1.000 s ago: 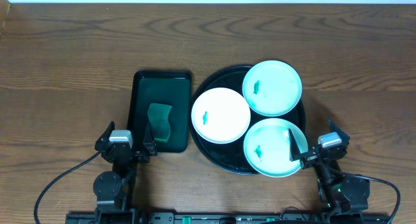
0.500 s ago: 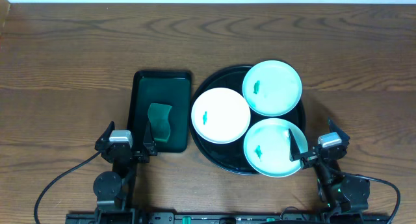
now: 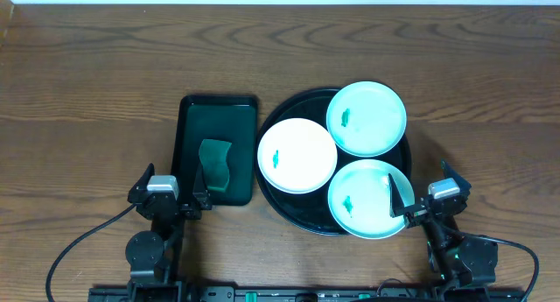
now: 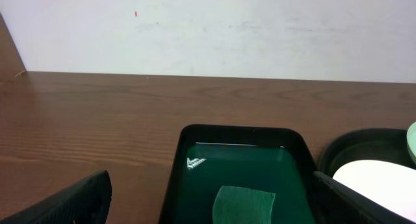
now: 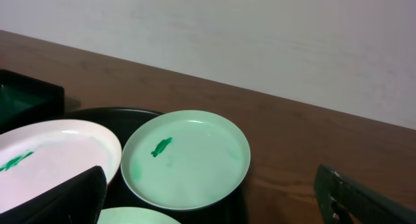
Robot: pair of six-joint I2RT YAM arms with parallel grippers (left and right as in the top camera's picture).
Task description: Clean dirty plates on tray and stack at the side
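Desk [image 3: 87, 74]: brown wood.
Left tool [image 3: 171, 178]: spread wide, holding nothing, by the desk's front edge.
Green tray [image 3: 219, 101]: just right of the left tool, with a green sponge [image 3: 215, 162] inside.
Black tray [image 3: 302, 101]: beside the green tray, middle-right of the desk.
Plates: three on the black tray, each with a green smear: white plate [image 3: 297, 155], back plate [image 3: 367, 118], front plate [image 3: 367, 200].
Right tool [image 3: 423, 186]: spread wide, holding nothing, one finger over the front plate.

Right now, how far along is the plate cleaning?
Nothing done: all three plates sit on the tray, each smeared green. Nothing in hand: left claw and right claw are open, empty. Sponge lies in the green tray. Left: clean all three, stack aside.
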